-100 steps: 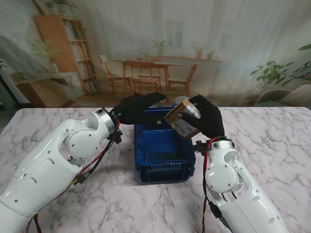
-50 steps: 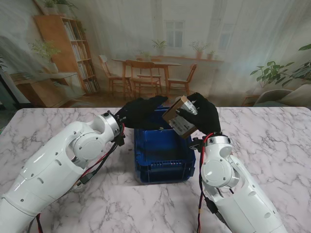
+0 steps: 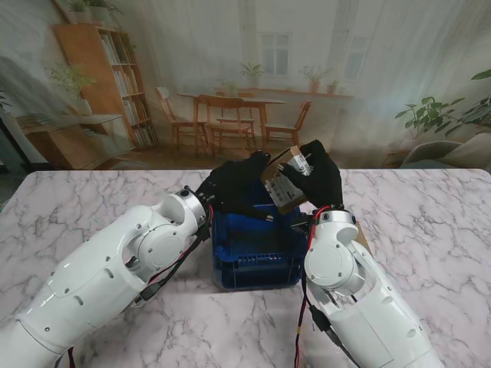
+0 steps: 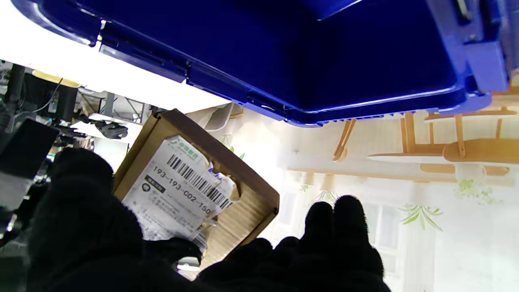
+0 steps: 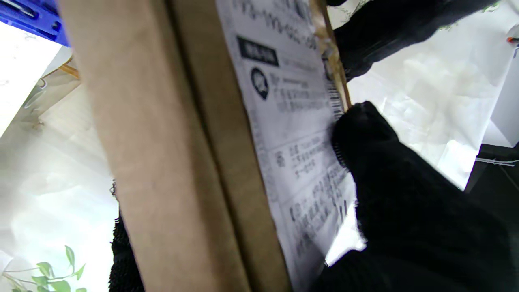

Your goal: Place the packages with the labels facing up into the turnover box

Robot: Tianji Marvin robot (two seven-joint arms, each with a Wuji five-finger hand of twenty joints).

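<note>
Arms rise from the near corners and meet over the blue turnover box [image 3: 257, 245], which sits on the marble table [image 3: 430, 222] between them. Past its far rim, the right hand [image 3: 321, 180] is clamped on a cardboard package [image 3: 282, 182], thumb pressed onto its white label [image 5: 292, 134], keeping it tilted in the air above the box rather than inside it. The left hand [image 3: 234, 188] reaches in from the other side, fingers [image 4: 340, 227] spread and apparently empty, probably to steady or turn the package so the label ends up on top. Whether it touches the cardboard I cannot tell.
</note>
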